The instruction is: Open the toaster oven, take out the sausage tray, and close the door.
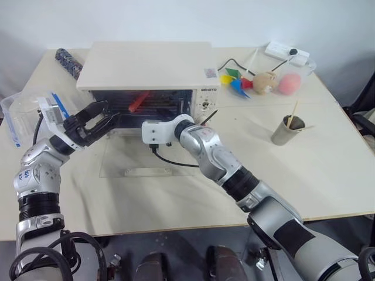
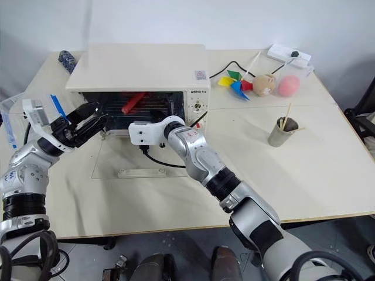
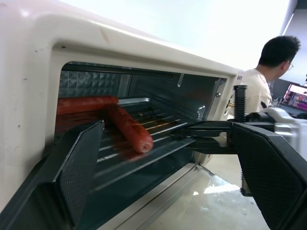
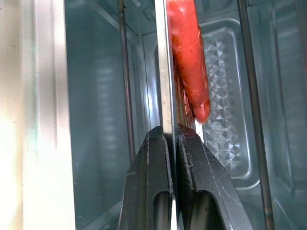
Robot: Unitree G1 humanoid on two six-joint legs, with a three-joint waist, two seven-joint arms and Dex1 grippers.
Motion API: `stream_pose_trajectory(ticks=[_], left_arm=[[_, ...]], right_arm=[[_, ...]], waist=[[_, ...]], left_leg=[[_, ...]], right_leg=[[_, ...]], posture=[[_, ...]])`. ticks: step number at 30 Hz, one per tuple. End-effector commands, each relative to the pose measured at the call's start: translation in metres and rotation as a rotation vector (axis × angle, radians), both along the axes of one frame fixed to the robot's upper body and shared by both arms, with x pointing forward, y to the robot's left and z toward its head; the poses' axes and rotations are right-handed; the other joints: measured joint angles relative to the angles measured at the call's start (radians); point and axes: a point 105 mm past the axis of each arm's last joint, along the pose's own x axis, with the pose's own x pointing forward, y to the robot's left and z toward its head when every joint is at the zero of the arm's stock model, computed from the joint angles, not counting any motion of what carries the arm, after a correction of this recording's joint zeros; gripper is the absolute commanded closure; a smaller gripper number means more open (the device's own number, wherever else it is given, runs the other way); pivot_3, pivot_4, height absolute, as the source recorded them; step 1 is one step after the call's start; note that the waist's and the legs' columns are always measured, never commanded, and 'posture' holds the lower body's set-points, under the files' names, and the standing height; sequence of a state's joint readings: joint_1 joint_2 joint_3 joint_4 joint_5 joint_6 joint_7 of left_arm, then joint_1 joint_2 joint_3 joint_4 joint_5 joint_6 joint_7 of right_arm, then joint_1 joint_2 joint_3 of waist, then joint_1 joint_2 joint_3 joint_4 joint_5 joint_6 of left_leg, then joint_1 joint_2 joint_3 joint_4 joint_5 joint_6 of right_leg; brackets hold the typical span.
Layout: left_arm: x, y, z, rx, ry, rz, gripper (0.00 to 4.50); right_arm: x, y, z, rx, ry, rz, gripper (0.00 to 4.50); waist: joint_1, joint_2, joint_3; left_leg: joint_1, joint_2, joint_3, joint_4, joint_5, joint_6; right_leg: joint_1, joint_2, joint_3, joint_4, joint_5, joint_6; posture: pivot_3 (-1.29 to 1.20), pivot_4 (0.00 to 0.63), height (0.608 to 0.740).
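Cream table (image 1: 328, 175), pale wall (image 1: 176, 20)

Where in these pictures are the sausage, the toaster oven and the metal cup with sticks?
sausage (image 3: 129, 128): left wrist view, middle of its red body.
toaster oven (image 1: 146, 64): left eye view, flat cream top.
metal cup (image 1: 283, 134): left eye view, outer side wall.

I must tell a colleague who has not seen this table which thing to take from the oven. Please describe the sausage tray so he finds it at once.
Find the cream-white toaster oven at the back of the table, its glass door folded down flat. Inside lies the metal tray, a wire rack. It alone carries the red sausages, and the right gripper is shut on its rim.
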State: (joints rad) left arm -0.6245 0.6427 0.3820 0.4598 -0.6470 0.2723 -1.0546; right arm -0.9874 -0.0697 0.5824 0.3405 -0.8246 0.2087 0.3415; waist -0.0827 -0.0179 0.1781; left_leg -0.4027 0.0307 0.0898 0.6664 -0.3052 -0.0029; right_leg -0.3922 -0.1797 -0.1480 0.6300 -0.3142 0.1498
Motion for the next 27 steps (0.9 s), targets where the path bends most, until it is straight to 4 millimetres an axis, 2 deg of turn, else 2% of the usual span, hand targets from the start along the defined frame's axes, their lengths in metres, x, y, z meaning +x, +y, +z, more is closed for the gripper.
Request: stream_pose_trajectory(ticks=[1,15,27], left_arm=[[0.003,0.006,0.016,0.02,-0.041,0.02,0.0],[0.016,-0.003,0.018,0.033,-0.035,-0.028,0.0],[0.013,-0.004,0.021,0.031,-0.032,-0.039,0.0]], right_arm=[[-0.015,0.005,0.014,0.034,-0.049,0.045,4.46],[-0.042,-0.015,0.004,0.022,-0.088,0.116,4.46],[-0.057,-0.034,-0.003,-0.006,-0.119,0.142,4.46]], waist=[[0.002,0.0,0.0],[0.021,0.0,0.0],[0.032,-0.001,0.0]], left_leg=[[0.0,0.0,0.0,0.0,0.0,0.0],[0.0,0.0,0.0,0.001,0.0,0.0],[-0.001,-0.001,0.0,0.001,0.0,0.0]], right_leg=[[0.0,0.0,0.0,0.0,0.0,0.0],[0.0,0.0,0.0,0.0,0.0,0.0],[0.0,0.0,0.0,0.0,0.0,0.0]], posture=[[0.0,0.15,0.74],[0.0,0.15,0.74],[0.0,0.15,0.74]])
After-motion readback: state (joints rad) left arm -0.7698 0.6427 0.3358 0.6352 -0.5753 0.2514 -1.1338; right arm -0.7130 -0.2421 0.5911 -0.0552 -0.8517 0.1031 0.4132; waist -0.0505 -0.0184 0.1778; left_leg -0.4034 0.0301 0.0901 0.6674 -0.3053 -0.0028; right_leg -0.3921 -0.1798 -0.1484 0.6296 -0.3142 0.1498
